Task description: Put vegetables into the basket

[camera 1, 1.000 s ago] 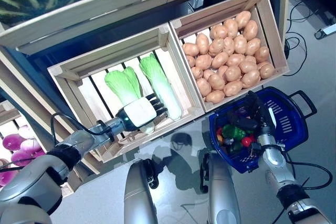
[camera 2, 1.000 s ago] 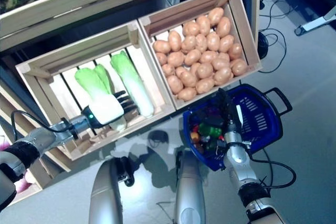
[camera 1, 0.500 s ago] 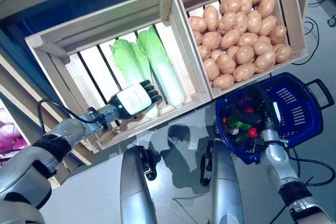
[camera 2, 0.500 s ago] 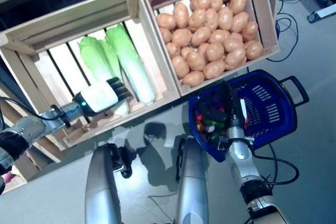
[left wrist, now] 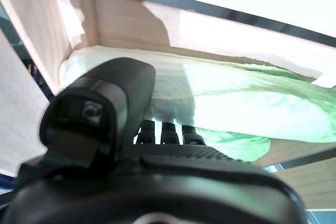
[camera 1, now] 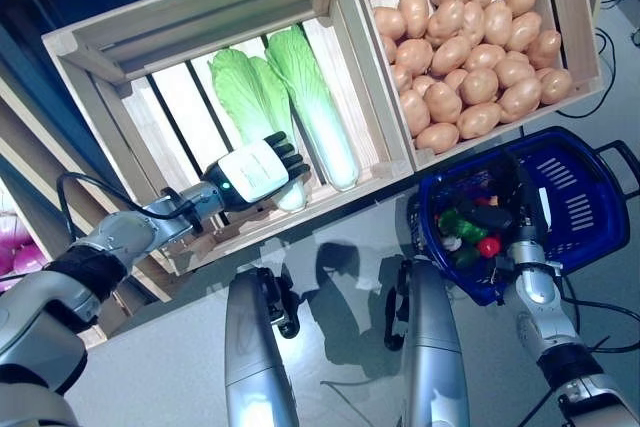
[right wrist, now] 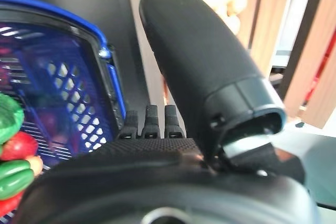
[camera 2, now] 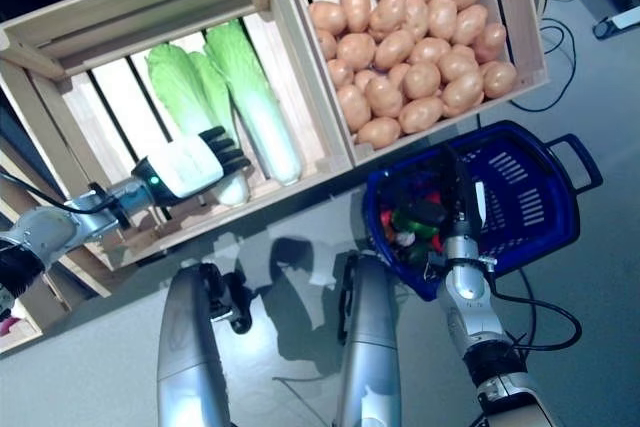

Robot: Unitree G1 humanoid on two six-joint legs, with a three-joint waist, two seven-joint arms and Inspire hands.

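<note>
My left hand (camera 1: 252, 172) is inside the left wooden crate (camera 1: 190, 17), resting on the white stem end of a napa cabbage (camera 1: 258, 97). Its fingers are straight and lie on the cabbage. The left wrist view shows the cabbage (left wrist: 236, 98) just past the fingers (left wrist: 164, 129). A second cabbage (camera 1: 318, 107) lies beside it. The blue basket (camera 1: 585, 197) stands on the floor at the right. It holds a green pepper (camera 1: 462, 225), a small red vegetable (camera 1: 488, 246) and other pieces. My right hand (camera 1: 523, 209) is above the basket's inside with straight fingers.
A second wooden crate (camera 1: 585, 22) sits behind the basket, sharing a wall with the left crate. The crates' front edge (camera 1: 300, 222) is close above the grey floor (camera 1: 330, 277). Lower shelving stands at the far left (camera 1: 30, 217).
The whole view has shifted, so the camera moved. My left hand stays on the cabbage's stem end. My right hand stays over the basket.
</note>
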